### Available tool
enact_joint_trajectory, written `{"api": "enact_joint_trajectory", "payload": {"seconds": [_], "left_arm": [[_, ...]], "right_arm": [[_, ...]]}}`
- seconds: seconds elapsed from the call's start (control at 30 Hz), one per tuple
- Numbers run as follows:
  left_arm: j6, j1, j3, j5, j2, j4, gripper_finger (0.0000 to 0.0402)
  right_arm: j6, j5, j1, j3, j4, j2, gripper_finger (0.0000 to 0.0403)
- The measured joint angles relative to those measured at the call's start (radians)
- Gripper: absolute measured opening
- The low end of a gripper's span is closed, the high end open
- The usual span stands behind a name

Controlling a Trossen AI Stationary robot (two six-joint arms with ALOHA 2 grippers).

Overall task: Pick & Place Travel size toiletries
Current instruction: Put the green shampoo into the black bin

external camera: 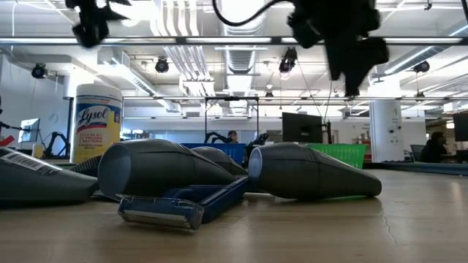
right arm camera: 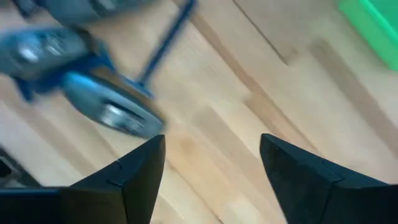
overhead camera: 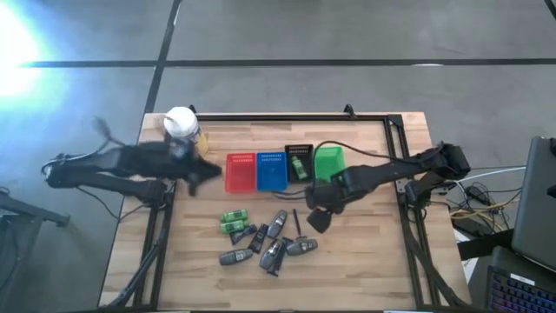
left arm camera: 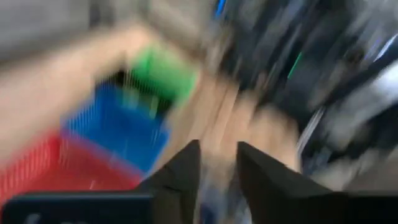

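Several dark grey oblong tubes lie in a loose heap on the wooden table, near its front middle. Two bright green little bottles lie left of them, and a thin dark stick lies at the heap's right. One green bottle lies in the black tray. In the low view the tubes and a blue razor show close up. My right gripper hangs open and empty above the table, just right of the heap. My left gripper hovers by the red tray, its fingers a little apart, holding nothing.
Red, blue, black and green trays stand in a row at the table's middle. A white-capped yellow jar stands at the far left corner. Bare wood lies right of the heap and along the near edge.
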Motion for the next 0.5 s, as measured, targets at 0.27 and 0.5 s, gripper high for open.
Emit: {"api": "enact_joint_trajectory", "payload": {"seconds": [0.27,0.5], "left_arm": [[0.145,-0.164,0.001,0.079,0.268,-0.220,0.0239],[0.081,-0.228,-0.069,0.005,0.433,-0.198,0.0241]], "right_arm": [[-0.099,0.117,0.000,-0.010,-0.099,-0.069,0.0292],[-0.135,0.279,-0.001,-0.045,-0.086,-0.127,0.0314]]}}
